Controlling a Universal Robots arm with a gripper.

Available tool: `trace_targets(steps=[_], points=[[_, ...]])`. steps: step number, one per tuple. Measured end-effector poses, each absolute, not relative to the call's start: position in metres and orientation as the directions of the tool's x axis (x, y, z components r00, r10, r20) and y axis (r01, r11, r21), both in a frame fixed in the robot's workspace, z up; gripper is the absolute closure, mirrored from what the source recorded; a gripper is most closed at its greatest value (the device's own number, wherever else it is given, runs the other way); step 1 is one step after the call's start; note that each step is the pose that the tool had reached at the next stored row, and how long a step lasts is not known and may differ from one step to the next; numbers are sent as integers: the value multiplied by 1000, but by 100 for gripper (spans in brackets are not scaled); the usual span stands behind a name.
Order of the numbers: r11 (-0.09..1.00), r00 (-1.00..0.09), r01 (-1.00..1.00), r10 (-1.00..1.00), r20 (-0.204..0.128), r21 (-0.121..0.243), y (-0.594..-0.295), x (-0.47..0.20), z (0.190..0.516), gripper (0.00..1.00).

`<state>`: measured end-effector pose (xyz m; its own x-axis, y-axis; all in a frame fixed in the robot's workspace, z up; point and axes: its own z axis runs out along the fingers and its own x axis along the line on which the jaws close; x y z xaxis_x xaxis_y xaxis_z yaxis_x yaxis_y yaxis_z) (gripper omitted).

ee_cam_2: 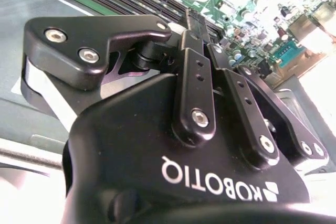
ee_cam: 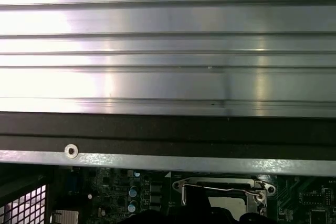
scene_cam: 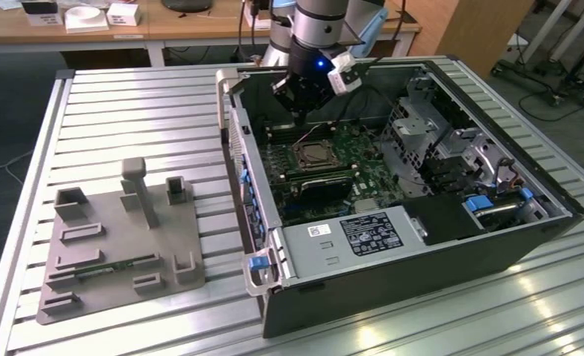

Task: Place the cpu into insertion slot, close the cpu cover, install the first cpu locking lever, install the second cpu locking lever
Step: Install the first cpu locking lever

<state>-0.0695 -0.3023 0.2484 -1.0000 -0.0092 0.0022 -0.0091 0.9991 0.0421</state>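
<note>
Exterior view, we list: open black metal computer case [scene_cam: 401, 245]; black gripper [scene_cam: 305, 115] above its board, clasp state we cannot tell; silver-rimmed square insertion slot [scene_cam: 297, 152]; thin silvery cpu cover [ee_cam: 220, 181]; small grey square cpu [scene_cam: 319, 154], seemingly seated there. We judge it light, stiff and fragile, best held by the edges.

The arm [scene_cam: 317, 22] is shiny grey with a blue light [scene_cam: 319, 64]. Its gripper [scene_cam: 302, 115] is black. It has round silver screws [ee_cam_2: 199, 118] and white letters [ee_cam_2: 210, 179].

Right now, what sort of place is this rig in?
Probably a robotics lab or workshop: an open computer case on a slatted aluminium table, a grey fixture plate beside it, wooden desks behind.
</note>
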Motion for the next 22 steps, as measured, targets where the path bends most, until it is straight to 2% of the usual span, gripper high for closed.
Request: trace_targets(steps=[22], points=[[999,-1000,-9,-9,2,42,-301,-62,241,90]])
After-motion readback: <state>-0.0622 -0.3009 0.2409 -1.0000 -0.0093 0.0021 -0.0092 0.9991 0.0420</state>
